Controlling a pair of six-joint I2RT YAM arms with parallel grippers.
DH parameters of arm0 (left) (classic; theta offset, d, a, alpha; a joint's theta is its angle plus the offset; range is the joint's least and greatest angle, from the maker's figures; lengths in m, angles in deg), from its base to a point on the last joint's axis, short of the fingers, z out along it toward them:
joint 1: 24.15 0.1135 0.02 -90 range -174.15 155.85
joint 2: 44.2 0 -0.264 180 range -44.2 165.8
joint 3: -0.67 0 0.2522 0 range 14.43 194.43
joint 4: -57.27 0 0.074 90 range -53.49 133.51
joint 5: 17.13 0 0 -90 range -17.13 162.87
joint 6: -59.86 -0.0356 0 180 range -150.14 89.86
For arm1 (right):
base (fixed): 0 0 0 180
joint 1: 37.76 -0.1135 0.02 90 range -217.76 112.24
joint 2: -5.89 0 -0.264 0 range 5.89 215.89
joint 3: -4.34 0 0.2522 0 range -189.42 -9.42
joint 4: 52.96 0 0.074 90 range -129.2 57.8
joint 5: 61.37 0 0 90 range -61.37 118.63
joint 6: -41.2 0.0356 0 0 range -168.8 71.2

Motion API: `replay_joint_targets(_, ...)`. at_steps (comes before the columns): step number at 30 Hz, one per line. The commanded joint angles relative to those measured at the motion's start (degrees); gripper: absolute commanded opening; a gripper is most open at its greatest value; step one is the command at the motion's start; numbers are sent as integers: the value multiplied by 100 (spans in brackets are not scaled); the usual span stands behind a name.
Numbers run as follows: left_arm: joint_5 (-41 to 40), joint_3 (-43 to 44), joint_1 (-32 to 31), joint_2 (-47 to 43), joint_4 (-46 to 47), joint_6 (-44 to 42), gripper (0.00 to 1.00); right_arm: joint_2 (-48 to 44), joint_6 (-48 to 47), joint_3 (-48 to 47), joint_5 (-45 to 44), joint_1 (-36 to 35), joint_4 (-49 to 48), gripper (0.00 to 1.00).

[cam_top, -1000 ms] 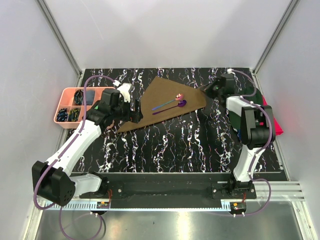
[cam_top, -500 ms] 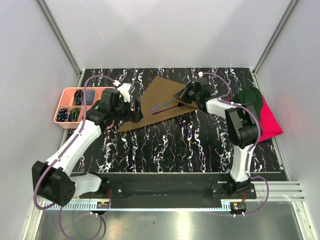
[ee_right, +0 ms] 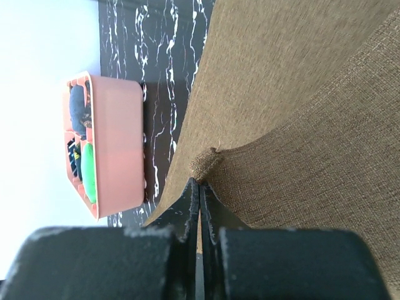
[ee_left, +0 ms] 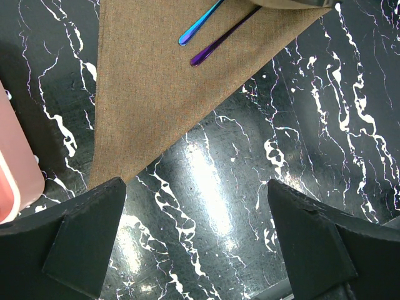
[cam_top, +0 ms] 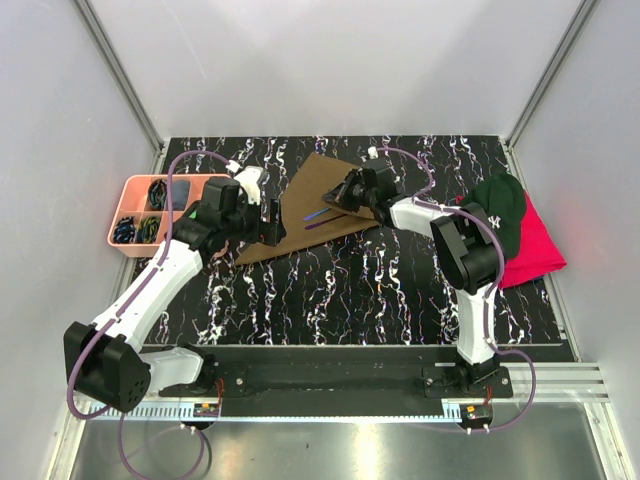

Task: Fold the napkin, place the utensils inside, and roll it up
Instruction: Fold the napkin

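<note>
The olive-brown napkin (cam_top: 297,212) lies folded in a triangle on the black marbled table. Two iridescent utensils (cam_top: 322,215) lie on it; only their blue and purple handles show, the heads are hidden under the lifted cloth. They also show in the left wrist view (ee_left: 199,24). My right gripper (cam_top: 346,193) is shut on the napkin's right corner (ee_right: 206,164) and holds it folded back over the utensils. My left gripper (cam_top: 270,224) is open and empty, hovering above the table beside the napkin's lower left tip (ee_left: 119,156).
A pink tray (cam_top: 138,235) with small items stands at the left edge; it also shows in the right wrist view (ee_right: 115,144). A dark green cap (cam_top: 497,212) lies on a red cloth (cam_top: 538,250) at the right.
My right gripper has moved left from the table's right side, drawing the napkin's right corner over the utensil heads. The spoon bowls are now covered. The left arm has not moved.
</note>
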Motion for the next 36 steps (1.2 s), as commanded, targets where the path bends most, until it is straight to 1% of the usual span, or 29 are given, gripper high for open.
replay_joint_targets(1, 127, 13, -25, -182, 277, -9, 99, 110, 72, -268, 107, -131, -187, 0)
replay_joint_targets(23, 171, 13, -17, -199, 269, 0, 99, 374, 89, -14, 28, -360, -143, 0)
replay_joint_targets(24, 162, 13, -34, -199, 269, 8, 99, 374, 89, 4, 37, -369, -152, 1)
replay_joint_targets(26, 162, 4, -25, -199, 269, 9, 99, 357, 54, 39, 37, -386, -152, 11)
replay_joint_targets(27, 171, 13, -25, -199, 269, 9, 99, 313, 19, 56, 37, -404, -152, 24)
replay_joint_targets(31, 118, 4, -25, -191, 277, 17, 99, 67, -393, 118, 159, -430, -196, 46)
replay_joint_targets(32, 109, -5, -25, -199, 278, 17, 99, -3, -481, 136, 229, -430, -213, 49)
replay_joint_targets(34, 57, -22, -25, -199, 295, 35, 99, -232, -761, 162, 458, -430, -231, 59)
replay_joint_targets(36, 22, -49, -17, -208, 347, 70, 99, -521, -938, 250, 625, -430, -222, 59)
